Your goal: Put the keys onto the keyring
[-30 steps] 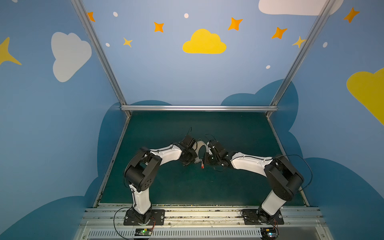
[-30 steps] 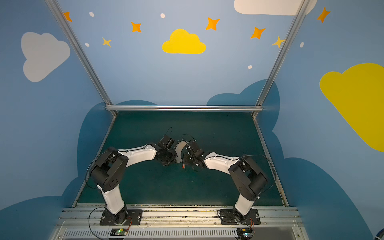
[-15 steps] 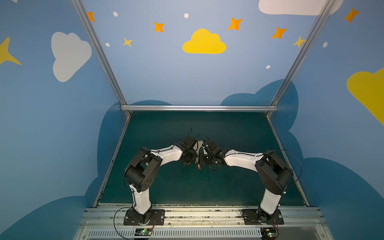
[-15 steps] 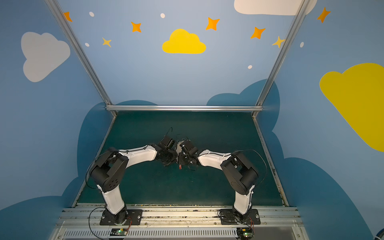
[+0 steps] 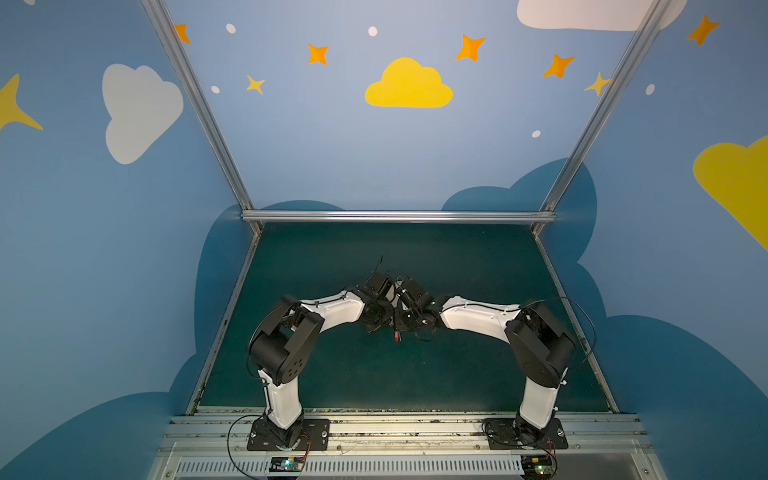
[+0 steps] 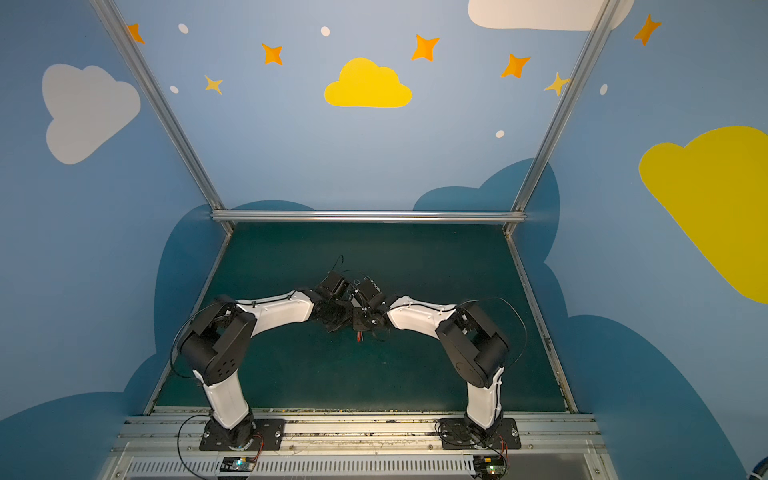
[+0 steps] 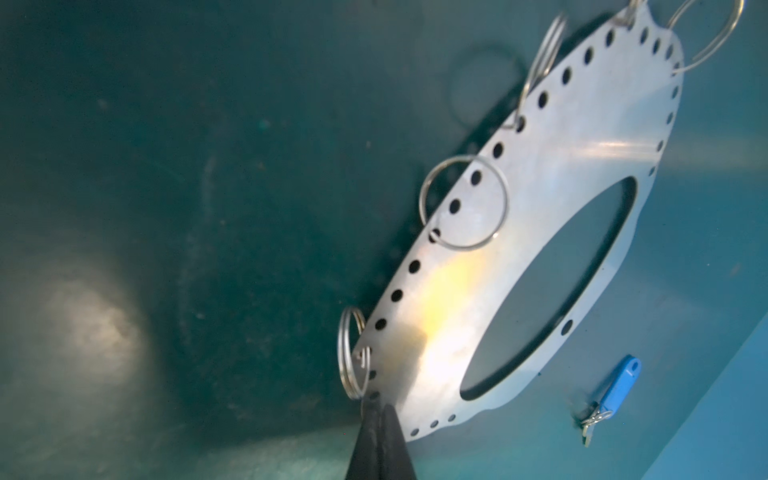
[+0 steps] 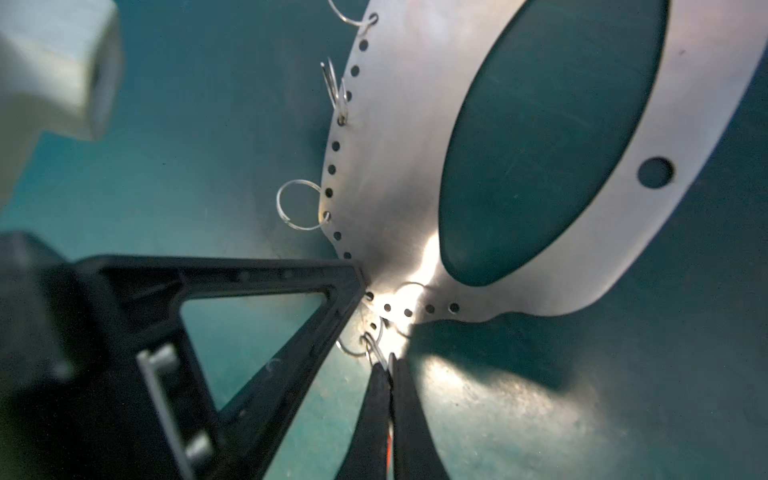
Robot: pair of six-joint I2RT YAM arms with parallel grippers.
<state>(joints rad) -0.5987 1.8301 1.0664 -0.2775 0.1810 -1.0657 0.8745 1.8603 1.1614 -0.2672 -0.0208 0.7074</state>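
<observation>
My left gripper (image 7: 379, 405) is shut on the rim of the keyring (image 7: 519, 216), a flat grey oval plate held tilted above the mat. Several wire rings (image 7: 463, 203) hang from its edge holes. My right gripper (image 8: 390, 359) is shut on one of the keys. An orange sliver of that key's tag (image 8: 390, 442) shows between the fingers, and its small split ring (image 8: 372, 345) touches the keyring (image 8: 399, 174) at the edge. The other key, with a blue tag (image 7: 619, 384), lies on the mat beyond the plate. In both top views the red-orange tag (image 5: 397, 336) (image 6: 358, 336) hangs below the two wrists.
The green mat (image 5: 374, 374) is walled by blue panels with aluminium rails (image 5: 395, 216) at the back and sides. Both arms arch inward and meet mid-table. The left gripper's black finger (image 8: 291, 311) fills the space beside the right fingertips.
The right arm has swung left toward the left gripper, closing the gap between the wrists and covering the plate from above. The left arm has stayed in place.
</observation>
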